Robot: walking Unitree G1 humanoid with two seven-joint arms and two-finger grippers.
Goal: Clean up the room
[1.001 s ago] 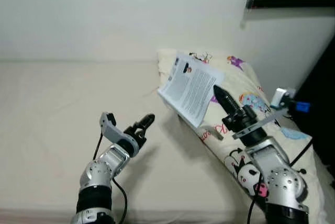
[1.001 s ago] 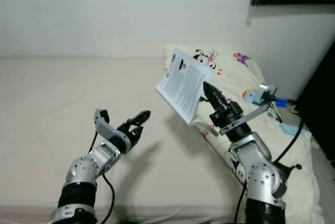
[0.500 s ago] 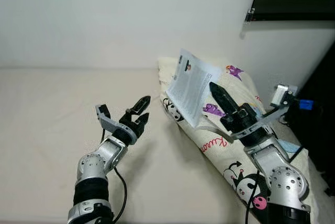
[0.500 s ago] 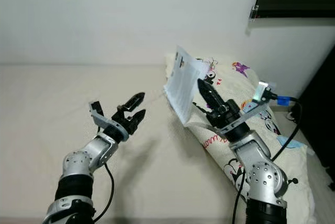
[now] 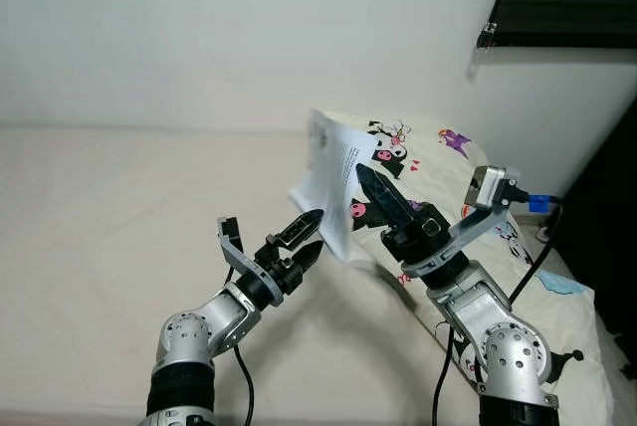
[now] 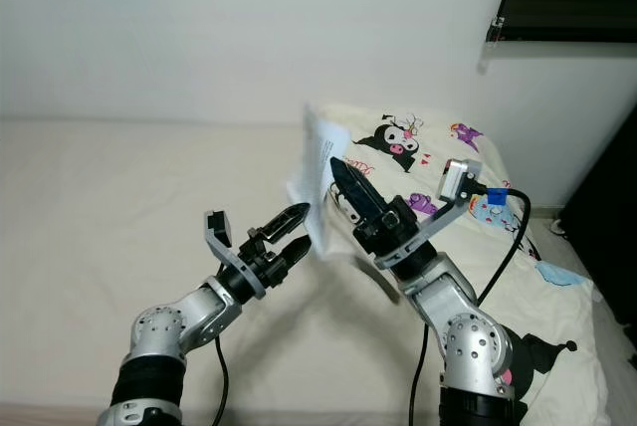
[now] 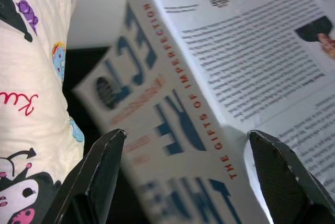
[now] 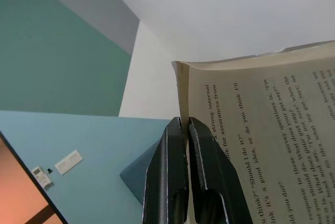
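The book (image 5: pixel 328 182), a thin white paperback, is held up in the air at frame centre, above the beige bed (image 5: pixel 90 237) and just in front of the cartoon-print pillow (image 5: pixel 438 162) at centre right. Likely light, but floppy: soft covers and loose pages will sag or fan if pinched by a few leaves only. Best hold is prob. near the spine, across the whole thickness.

The right gripper (image 5: pixel 370 190) has its 2 fingers pressed nearly together, pinching the book; in the right wrist view the fingers (image 8: pixel 201 156) clamp a thin edge w/ printed pages beside them. That looks like a partial hold, so slip is possible.

The left gripper (image 5: pixel 302 237) sits at lower centre, just under the book's lower edge, 2 fingers spread wide. In the left wrist view the spine sits between them, contact not clear.
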